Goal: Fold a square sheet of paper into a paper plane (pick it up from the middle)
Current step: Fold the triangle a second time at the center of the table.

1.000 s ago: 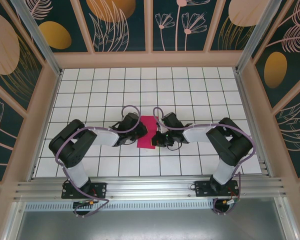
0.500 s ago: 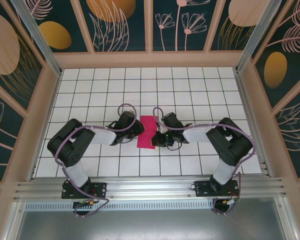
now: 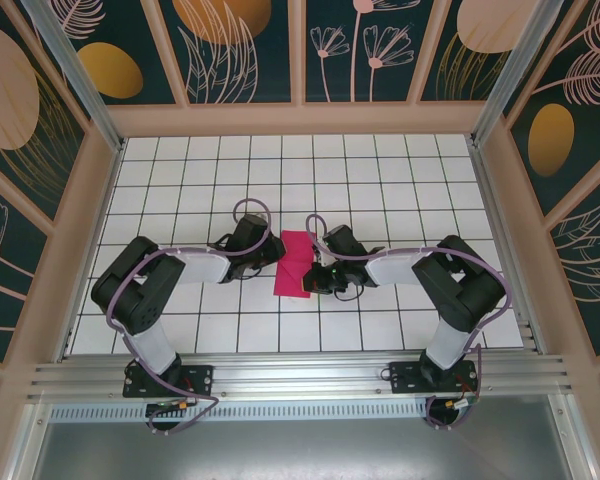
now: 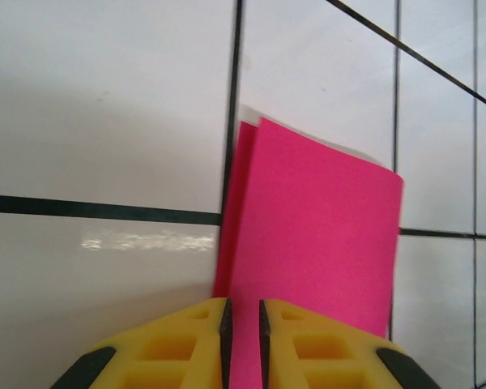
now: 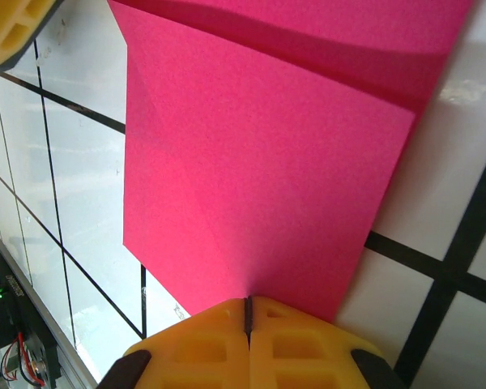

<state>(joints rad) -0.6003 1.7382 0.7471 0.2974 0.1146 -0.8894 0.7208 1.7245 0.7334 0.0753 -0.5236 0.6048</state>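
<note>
The top camera sits high behind the arms [image 3: 195,268], looking down on the whole table [image 3: 180,180]. The left wrist camera peers in close at the pink paper [image 3: 296,262] from 9 o'clock, the right one from 3 o'clock; all three see it.

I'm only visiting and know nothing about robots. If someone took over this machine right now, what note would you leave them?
Left gripper: jaws slightly apart over an edge of the square sheet of paper.
Right gripper: shut on its other side.
Paper: on the table between them, folded over into a narrower shape.
Done: at least one fold.
Left: nose and wing folds; no plane shape yet.
</note>
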